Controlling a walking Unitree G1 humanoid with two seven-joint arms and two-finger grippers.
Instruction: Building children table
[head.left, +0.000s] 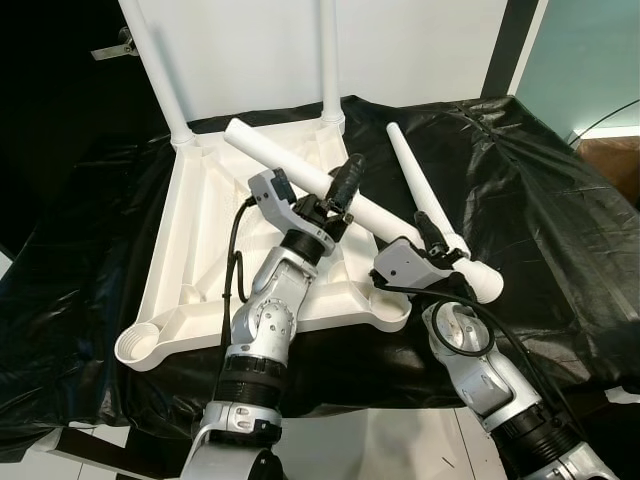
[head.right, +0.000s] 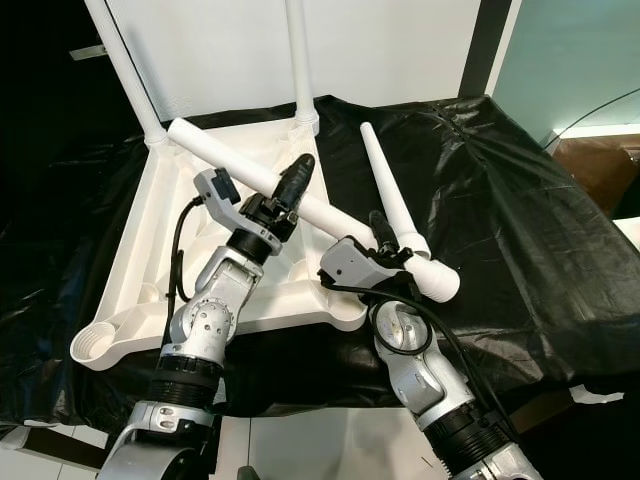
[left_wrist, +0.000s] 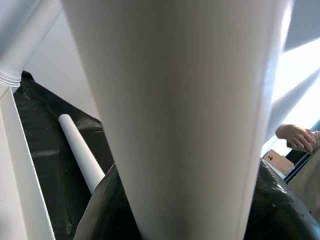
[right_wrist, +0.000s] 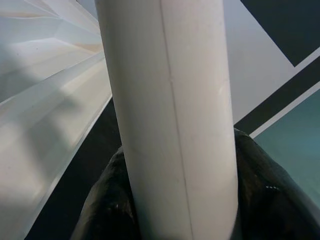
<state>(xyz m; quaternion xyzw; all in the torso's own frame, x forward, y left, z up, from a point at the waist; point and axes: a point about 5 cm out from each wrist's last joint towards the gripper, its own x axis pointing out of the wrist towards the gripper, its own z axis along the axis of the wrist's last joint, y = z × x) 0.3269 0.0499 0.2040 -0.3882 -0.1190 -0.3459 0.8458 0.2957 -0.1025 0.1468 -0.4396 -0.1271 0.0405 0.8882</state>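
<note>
Holding one white leg (head.left: 300, 165), both tools gripped tight.
Left tool (head.left: 340, 195), right tool (head.left: 432, 238); four legs counted, two already upright on the tabletop (head.left: 190, 230).

We see a white tabletop (head.left: 190, 250) lying on a glossy black sheet (head.left: 540, 230), with white legs (head.left: 300, 165) all plain, without pattern. Our arms are silver with black fingers (head.left: 345, 185). The wall behind is white, with a teal panel (head.left: 590, 60) beside it.
</note>
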